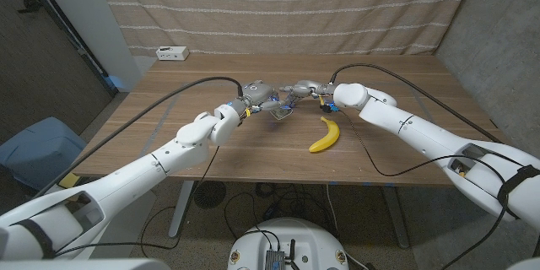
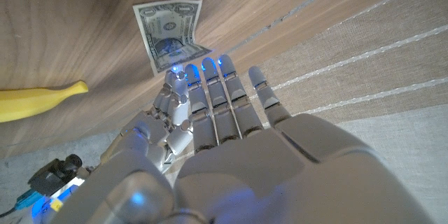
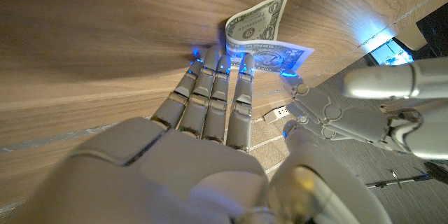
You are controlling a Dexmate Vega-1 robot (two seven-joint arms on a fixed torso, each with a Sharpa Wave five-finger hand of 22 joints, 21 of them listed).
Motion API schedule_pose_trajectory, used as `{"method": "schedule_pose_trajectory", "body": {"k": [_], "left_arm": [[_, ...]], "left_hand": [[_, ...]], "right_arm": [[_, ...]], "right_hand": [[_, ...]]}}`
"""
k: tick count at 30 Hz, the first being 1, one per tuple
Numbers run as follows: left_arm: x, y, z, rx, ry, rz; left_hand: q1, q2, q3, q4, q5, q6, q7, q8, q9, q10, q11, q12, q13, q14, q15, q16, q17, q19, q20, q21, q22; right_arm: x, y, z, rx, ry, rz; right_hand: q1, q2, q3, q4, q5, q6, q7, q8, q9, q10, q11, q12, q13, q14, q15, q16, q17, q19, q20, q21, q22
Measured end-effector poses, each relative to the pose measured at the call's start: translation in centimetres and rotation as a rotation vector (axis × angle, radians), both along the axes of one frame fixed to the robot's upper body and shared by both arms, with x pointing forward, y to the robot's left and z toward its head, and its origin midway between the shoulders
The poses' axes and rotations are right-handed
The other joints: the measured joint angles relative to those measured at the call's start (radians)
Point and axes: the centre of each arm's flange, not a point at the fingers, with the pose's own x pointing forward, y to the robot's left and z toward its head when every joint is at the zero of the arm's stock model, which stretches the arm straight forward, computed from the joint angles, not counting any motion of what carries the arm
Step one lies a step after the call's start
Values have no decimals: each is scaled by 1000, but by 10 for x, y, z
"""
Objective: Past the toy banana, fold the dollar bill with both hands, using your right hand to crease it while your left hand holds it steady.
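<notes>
The dollar bill (image 1: 281, 112) is held up above the wooden table (image 1: 253, 156) beyond the yellow toy banana (image 1: 325, 135), bent along a fold with one part raised (image 3: 257, 19) and the other part low (image 3: 280, 54). My left hand (image 1: 261, 97) reaches it from the left, and its straight fingertips (image 2: 203, 66) touch the bill (image 2: 170, 31) at its near edge. My right hand (image 1: 302, 93) comes from the right, with its fingertips (image 3: 218, 61) pressing at the bend. The hands hold the bill at their fingertips. The banana (image 2: 42, 101) lies off to one side of it.
A white box (image 1: 171, 52) stands at the table's far left corner. Black cables (image 1: 405, 80) run along both arms over the table. A striped curtain (image 1: 278, 8) hangs behind the table. My left hand (image 3: 378, 112) is close beside the right one.
</notes>
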Motion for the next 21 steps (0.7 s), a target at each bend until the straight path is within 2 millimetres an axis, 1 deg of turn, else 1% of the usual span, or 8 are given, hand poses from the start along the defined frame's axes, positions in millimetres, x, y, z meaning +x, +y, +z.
{"method": "schedule_pose_trajectory", "body": {"k": [4, 6, 9, 10, 12, 15, 18, 21], "left_arm": [[5, -1, -1, 25, 64, 30], [6, -2, -2, 34, 87, 39], [8, -3, -3, 50, 122, 53], [9, -3, -3, 52, 128, 56], [10, -5, -4, 64, 152, 65], [12, -6, -4, 79, 181, 76], [14, -6, -5, 89, 201, 84], [15, -7, -6, 99, 219, 91]], "left_hand": [[-29, -5, -18, 18, 10, -57, -15, -45, -8, -73, -21, -55, -31, -76, 8, -43, -21, -49, 10, -4, -4], [-40, -7, -24, 32, 11, -92, -23, -71, -10, -114, -34, -85, -45, -108, 8, -61, -29, -66, 17, -8, -3], [-43, -5, -34, 42, 17, -127, -33, -94, -10, -150, -47, -112, -60, -141, 14, -77, -33, -89, 21, -9, -2], [-49, -11, -35, 44, 19, -134, -37, -100, -10, -157, -51, -118, -63, -152, 15, -81, -33, -98, 23, -9, -2], [-49, -12, -37, 53, 18, -141, -37, -104, -10, -164, -47, -126, -67, -170, 17, -89, -33, -112, 26, -13, -1], [-53, -15, -42, 58, 22, -141, -37, -107, -10, -170, -52, -129, -72, -178, 19, -90, -38, -131, 24, -17, 3], [-60, -16, -51, 67, 24, -140, -37, -107, -10, -170, -52, -129, -76, -178, 19, -90, -38, -131, 25, -17, 3], [-62, -17, -59, 75, 26, -128, -26, -107, -10, -158, -41, -129, -81, -178, 19, -90, -38, -131, 25, -17, 5]], "right_arm": [[0, 0, 0, 1, 3, 0], [0, 0, 0, 2, 3, 0], [0, 0, 0, 2, 6, 2], [0, 0, 0, 2, 6, 2], [0, -1, -1, 3, 7, 3], [-1, -1, -1, 4, 7, 5], [-2, -1, 0, 5, 5, 6], [-3, -1, 0, 6, 3, 9]], "right_hand": [[-3, 2, 1, 1, 0, 0, 0, 0, 0, 0, 0, -4, 0, 0, 0, 0, 0, 0, 0, -1, 0], [-6, -2, 1, 7, 0, 0, 0, 0, 0, 0, 0, -4, 0, 0, 0, 0, 0, 0, 0, -1, 0], [-6, -1, 0, 8, 0, 0, 0, 0, 0, 0, 0, -4, 0, 0, 0, 0, 0, 3, -6, -3, 1], [-6, -1, 0, 8, 0, 0, 0, 0, 0, 0, 0, -8, 0, 0, 0, 0, 0, 4, -8, -4, 1], [-6, -1, 0, 8, 0, -6, 6, -5, 0, 0, 0, -8, 0, 0, 0, 0, 0, 4, -8, -4, 1], [-6, -1, 0, 8, 0, -5, 5, -5, 0, 0, 0, -8, 0, 0, 0, 0, 1, 4, -8, -5, 1], [-6, -1, 0, 8, 0, -9, 1, -5, 0, -2, -2, -8, 0, 0, 0, -8, 1, 5, -7, -5, 1], [-13, -3, -5, 12, 0, -11, 0, -9, 0, -4, -4, -15, 0, 0, 0, -10, 1, 7, -5, -5, 1]]}}
